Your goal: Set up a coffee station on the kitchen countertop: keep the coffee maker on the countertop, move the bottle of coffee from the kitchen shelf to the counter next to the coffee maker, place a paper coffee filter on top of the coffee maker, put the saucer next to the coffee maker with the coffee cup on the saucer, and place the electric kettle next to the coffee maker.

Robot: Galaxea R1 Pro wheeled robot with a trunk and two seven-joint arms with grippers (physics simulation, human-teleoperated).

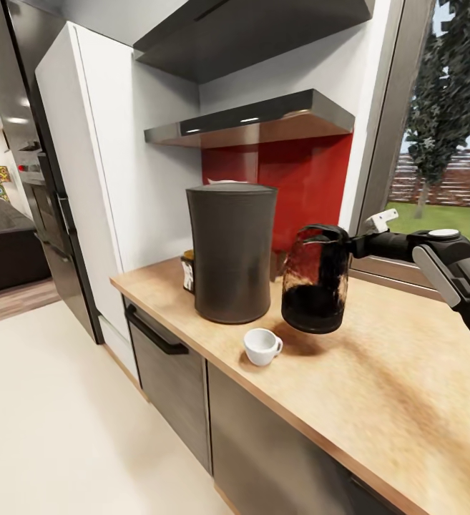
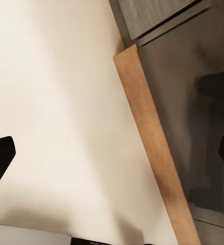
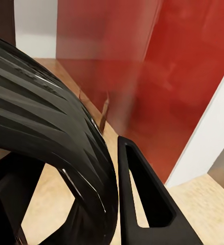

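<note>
On the wooden countertop (image 1: pixel 378 400) by the window, the right gripper (image 1: pixel 343 242) is clamped on the handle of the kettle (image 1: pixel 315 286), which hangs just above the surface to the right of the coffee maker (image 1: pixel 231 250), its shadow falling beneath it. By my reading the step in hand is placing the kettle beside the coffee maker; the next move calls for lowering it straight down until its black base sits flat, clear of the cup (image 1: pixel 262 346), then letting go of the handle. That cup stands on the bare countertop near the front edge, just in front of the gap between coffee maker and kettle, and I cannot see a saucer under it. A small dark bottle (image 1: pixel 188 270) peeks out at the far left side of the coffee maker, and something pale shows on the maker's top, likely the filter (image 1: pixel 224 182). Above, the grey shelf (image 1: pixel 256 121) runs along the red wall. From the left wrist camera, the left gripper (image 2: pixel 112 153) hangs spread open over pale floor by a cabinet edge. Writing on the bottle's label is too small to read, and no brand is legible anywhere else
</note>
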